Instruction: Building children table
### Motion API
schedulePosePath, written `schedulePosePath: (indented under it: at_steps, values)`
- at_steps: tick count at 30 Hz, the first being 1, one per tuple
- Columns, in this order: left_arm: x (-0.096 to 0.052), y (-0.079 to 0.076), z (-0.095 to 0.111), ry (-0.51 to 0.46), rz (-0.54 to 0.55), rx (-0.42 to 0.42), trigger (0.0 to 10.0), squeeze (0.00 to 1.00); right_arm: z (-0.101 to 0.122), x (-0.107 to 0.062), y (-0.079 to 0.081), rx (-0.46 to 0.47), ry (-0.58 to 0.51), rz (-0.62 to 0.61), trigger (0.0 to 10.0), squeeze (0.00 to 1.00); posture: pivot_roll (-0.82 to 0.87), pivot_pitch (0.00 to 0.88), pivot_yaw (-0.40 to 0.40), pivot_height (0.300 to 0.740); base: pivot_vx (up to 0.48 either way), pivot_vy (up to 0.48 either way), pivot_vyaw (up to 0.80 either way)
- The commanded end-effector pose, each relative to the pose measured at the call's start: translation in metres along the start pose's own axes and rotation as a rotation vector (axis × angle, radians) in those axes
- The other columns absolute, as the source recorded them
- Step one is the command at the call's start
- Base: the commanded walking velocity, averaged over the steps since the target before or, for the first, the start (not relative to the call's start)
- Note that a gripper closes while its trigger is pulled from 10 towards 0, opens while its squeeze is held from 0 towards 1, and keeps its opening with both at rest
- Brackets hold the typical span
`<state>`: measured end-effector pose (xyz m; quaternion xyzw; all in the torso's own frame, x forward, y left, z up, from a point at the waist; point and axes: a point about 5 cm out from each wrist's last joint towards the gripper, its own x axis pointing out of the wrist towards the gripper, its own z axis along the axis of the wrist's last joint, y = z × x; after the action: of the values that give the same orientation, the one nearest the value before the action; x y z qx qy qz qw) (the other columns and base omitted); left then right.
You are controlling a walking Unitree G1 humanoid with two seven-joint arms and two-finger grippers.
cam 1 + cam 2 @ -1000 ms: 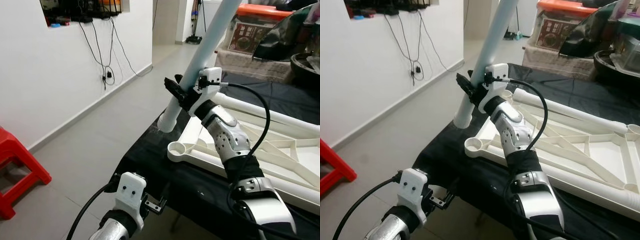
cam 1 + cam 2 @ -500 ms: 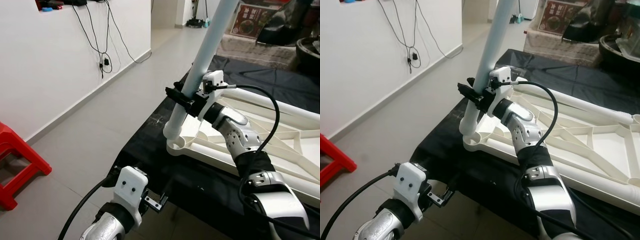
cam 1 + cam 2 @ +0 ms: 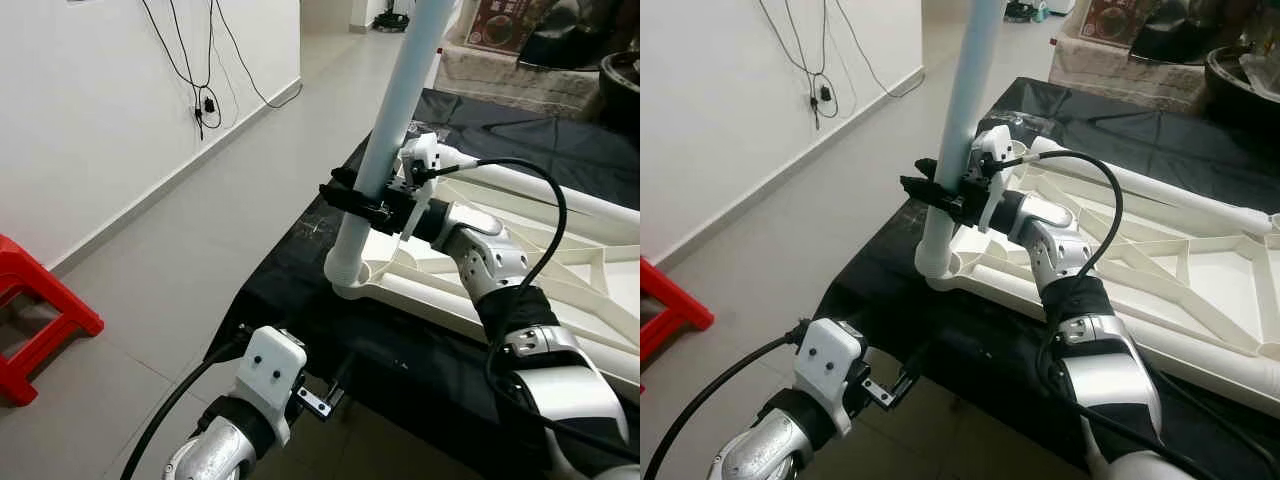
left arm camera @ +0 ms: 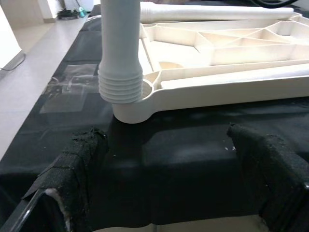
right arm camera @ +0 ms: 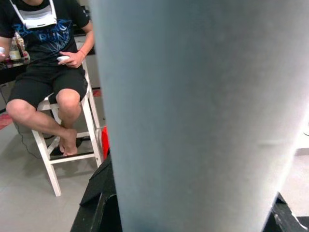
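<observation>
The right hand (image 3: 362, 200) is clamping its two black fingers round the leg (image 3: 385, 150), a little above the leg's lower end. The leg's ribbed, threaded tip (image 4: 120, 87) is at the rim of the corner socket (image 4: 129, 108) of the tabletop (image 3: 1200, 270), which is lying upside down on the black-draped counter (image 3: 300, 290), the socket at the corner nearest the counter's edge.

The leg's long axis is running nearly upright, leaning slightly so that the top tips away from the robot and toward its right; the threaded end is pointing down at the socket's rim.

The step in hand looks like seating and turning the leg home. To do it well, the leg probably needs bringing square to the tabletop first — threads started on a lean are likely to cross. Pressing gently down while twisting, and checking that the ribs sink evenly, should help.

The left hand (image 4: 159, 188) is hovering low beside the counter's edge, fingers spread wide and gripping nothing, aimed at the socket — well placed to steady the tabletop if it shifts.

A seated person (image 5: 50, 63) is showing in the right wrist view.
</observation>
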<state>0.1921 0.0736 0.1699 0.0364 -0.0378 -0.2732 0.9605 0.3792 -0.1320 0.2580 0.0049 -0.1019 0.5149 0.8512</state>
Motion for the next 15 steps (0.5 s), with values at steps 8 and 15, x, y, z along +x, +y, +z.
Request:
schedulePosePath:
  at_steps: [8,15]
  values:
    - [-0.0057,-0.0026,-0.0035,0.028,-0.004,0.02,10.0,0.0,-0.0007,0.006,-0.0012,-0.035,0.033,0.012,10.0,0.0,0.19,0.181,-0.051,0.74,0.0,0.0,0.0]
    - [-0.0053,-0.0088,0.0011,0.012,-0.035,0.06,10.0,0.0,-0.0018,0.0032,-0.0001,-0.041,0.098,0.103,10.0,0.0,0.2,0.185,-0.056,0.74,0.0,0.0,0.0]
